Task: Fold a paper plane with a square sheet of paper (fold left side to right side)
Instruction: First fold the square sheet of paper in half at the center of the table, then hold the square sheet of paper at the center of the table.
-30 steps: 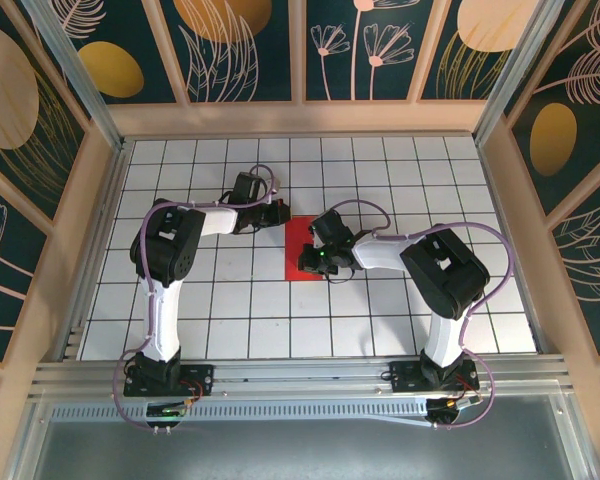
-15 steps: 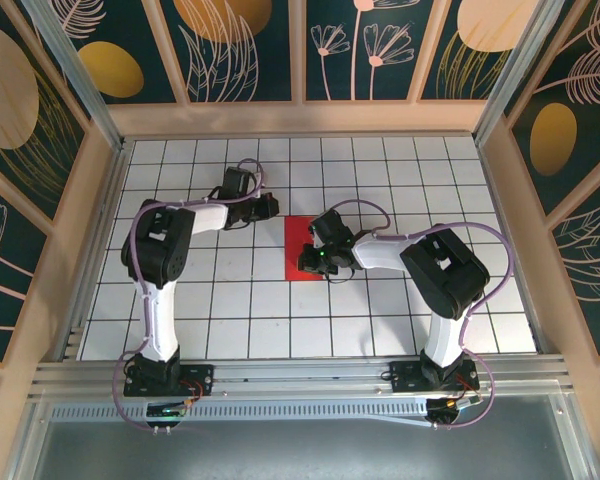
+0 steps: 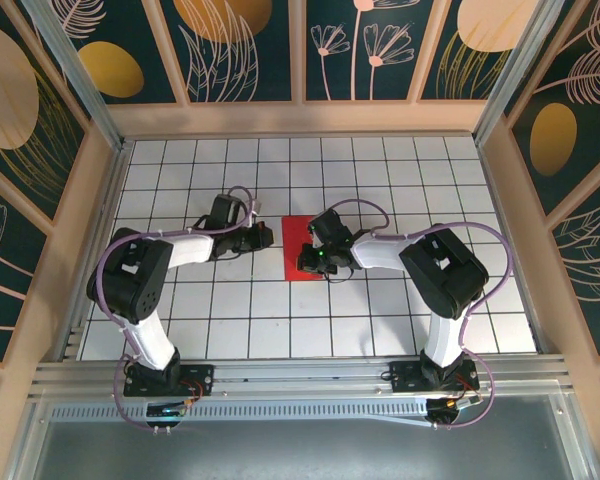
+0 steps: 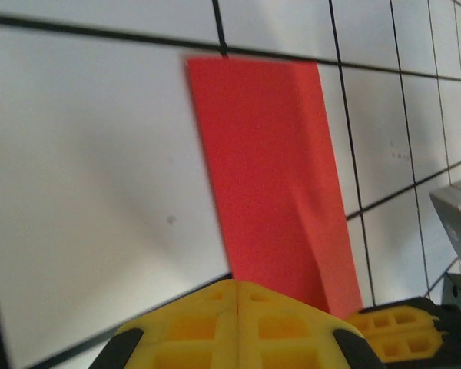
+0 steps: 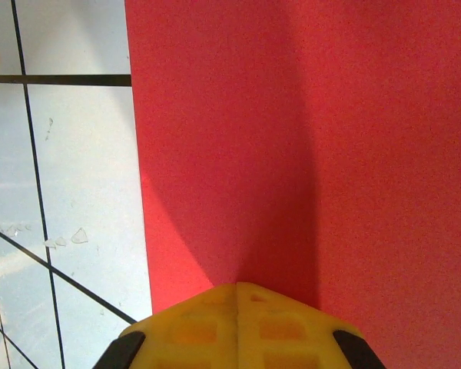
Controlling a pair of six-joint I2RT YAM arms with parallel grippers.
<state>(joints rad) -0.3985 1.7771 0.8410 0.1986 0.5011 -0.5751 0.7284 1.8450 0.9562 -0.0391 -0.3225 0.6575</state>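
**Tabletop (image 3: pixel 400 170) with red paper (image 3: pixel 296 238) at mid-grid**

The paper lies flat on the white tiles, a crease running along it. The right gripper (image 3: pixel 310 262) sits over the sheet, fingers pressed together and holding nothing. The left gripper (image 3: pixel 264 238), likewise closed and empty, is just beside the paper's left edge.

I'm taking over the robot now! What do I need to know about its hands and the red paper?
Left gripper: fingers shut, empty, just beside the paper's left edge.
Right gripper: fingers shut, tip over the paper, seemingly pressing it flat.
Square sheet of paper: lies on the table as a narrow red rectangle, so it looks folded in half.
Done: apparently the first fold.
Left: all later folds; no plane shape yet.
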